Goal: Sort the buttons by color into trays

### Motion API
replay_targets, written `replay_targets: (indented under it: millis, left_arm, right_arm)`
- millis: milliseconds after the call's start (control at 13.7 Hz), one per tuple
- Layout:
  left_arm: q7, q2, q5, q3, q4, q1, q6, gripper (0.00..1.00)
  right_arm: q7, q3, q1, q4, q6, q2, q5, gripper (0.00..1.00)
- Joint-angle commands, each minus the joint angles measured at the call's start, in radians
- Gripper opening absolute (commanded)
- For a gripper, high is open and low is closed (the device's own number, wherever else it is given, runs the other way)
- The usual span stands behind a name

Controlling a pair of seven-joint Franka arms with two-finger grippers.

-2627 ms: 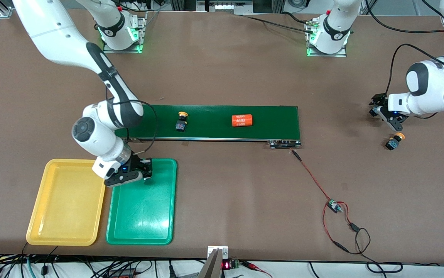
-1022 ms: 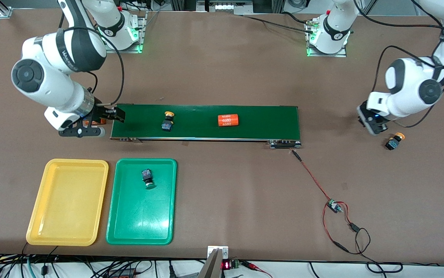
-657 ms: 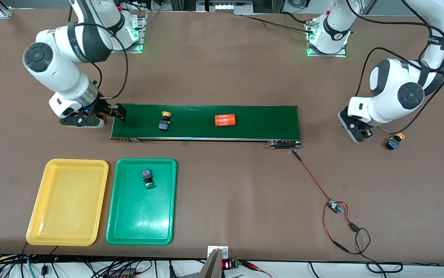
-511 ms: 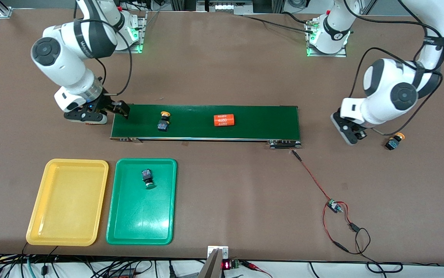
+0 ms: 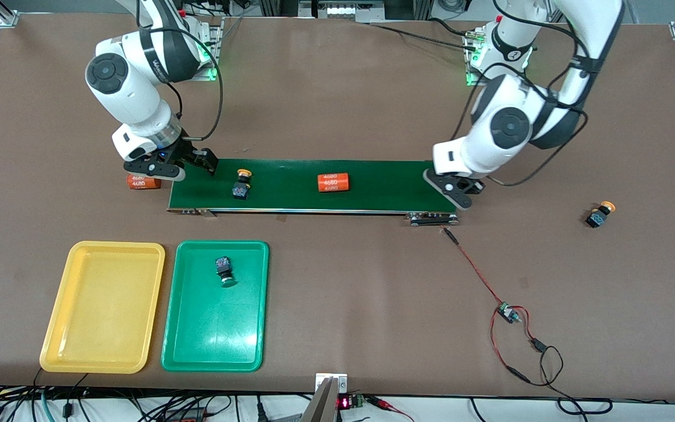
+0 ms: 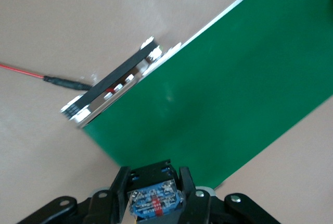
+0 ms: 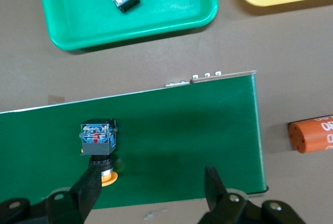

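Left pincer (image 6: 154,193) clenches a button (image 6: 154,204) over the belt (image 5: 372,181); right pincer (image 7: 151,190) (released) nears another button (image 7: 98,140).

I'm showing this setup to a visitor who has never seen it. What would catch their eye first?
Probably the long dark-green conveyor belt across the middle of the table, carrying a yellow-capped button and an orange cylinder. The right gripper hangs open over the belt's end near that button; the left gripper, over the other end, is shut on a button. Nearer the camera lie the yellow tray and the green tray, which holds one button.
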Motion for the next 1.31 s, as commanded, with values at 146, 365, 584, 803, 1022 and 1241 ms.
replay_targets:
  millis: [146, 365, 584, 803, 1022, 1241]
  left_arm:
    - [-0.189, 0.124, -0.013, 0.019, 0.137, -0.049, -0.014, 0.0]
    - [-0.19, 0.167, -0.007, 0.027, 0.139, -0.049, 0.003, 0.0]
    - [-0.19, 0.184, -0.007, 0.035, 0.139, -0.049, 0.024, 0.0]
    - [-0.19, 0.19, -0.002, 0.038, 0.139, -0.049, 0.052, 0.0]
    - [-0.19, 0.192, -0.002, 0.038, 0.143, -0.049, 0.058, 0.0]
    - [-0.192, 0.198, 0.011, 0.047, 0.143, -0.047, 0.08, 0.0]
  right_arm:
    - [0.003, 0.024, 0.036, -0.005, 0.073, 0.063, -0.003, 0.89]
    - [0.0, 0.024, 0.039, -0.005, 0.096, 0.087, -0.006, 0.89]
    - [0.0, 0.022, 0.033, -0.003, 0.125, 0.109, -0.028, 0.89]
    - [0.0, 0.022, 0.026, -0.002, 0.163, 0.136, -0.028, 0.89]
    - [-0.002, 0.021, 0.023, 0.0, 0.191, 0.158, -0.037, 0.89]
    - [-0.002, 0.016, 0.011, 0.0, 0.2, 0.17, -0.083, 0.89]
